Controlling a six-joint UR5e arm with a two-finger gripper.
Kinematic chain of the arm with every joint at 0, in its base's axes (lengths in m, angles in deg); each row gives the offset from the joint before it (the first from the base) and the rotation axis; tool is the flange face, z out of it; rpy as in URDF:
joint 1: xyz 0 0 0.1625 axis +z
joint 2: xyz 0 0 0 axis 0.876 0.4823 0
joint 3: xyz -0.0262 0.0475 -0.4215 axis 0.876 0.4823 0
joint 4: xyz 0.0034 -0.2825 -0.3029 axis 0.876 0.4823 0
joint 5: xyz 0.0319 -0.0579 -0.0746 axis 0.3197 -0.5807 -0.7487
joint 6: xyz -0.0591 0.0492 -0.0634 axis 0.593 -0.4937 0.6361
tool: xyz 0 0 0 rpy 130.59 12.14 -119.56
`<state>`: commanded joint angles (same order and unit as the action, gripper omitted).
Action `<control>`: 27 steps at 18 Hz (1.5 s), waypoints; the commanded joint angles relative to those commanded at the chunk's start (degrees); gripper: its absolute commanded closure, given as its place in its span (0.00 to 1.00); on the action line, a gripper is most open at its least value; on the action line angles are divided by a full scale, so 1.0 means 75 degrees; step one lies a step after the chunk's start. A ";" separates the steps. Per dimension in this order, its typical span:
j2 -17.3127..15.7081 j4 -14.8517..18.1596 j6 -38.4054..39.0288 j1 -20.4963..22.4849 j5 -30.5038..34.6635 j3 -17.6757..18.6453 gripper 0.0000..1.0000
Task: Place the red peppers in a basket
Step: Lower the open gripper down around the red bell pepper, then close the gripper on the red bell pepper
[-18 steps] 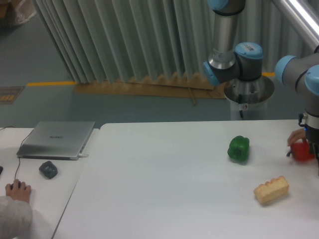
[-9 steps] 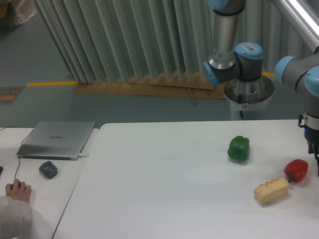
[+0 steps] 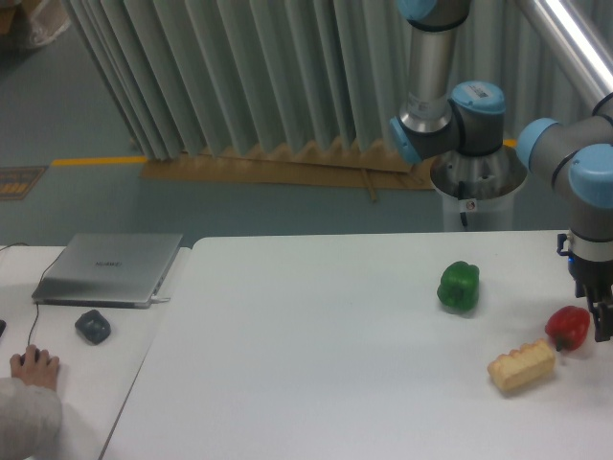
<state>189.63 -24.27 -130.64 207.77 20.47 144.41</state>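
Glossy, lobed red bell pepper (image 3: 569,327) on smooth white table (image 3: 316,364), unmoved; ridged tan bread block (image 3: 521,365) at 8 o'clock. Hand (image 3: 601,321) shifted left, now beside pepper; aperture indeterminate.

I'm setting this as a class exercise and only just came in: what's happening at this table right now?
A robot arm is working at a white table. Its hand hangs at the right edge of the picture, just beside a red pepper lying on the table; whether they touch, or whether the hand is open, is unclear. A green pepper and a tan bread-like block sit nearby. No basket is in view. A laptop rests at the left.
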 joint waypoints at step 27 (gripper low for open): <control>0.0176 -0.0105 0.3694 -0.0164 0.0117 0.0352 0.00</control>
<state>190.94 -25.07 -102.94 206.54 21.35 147.05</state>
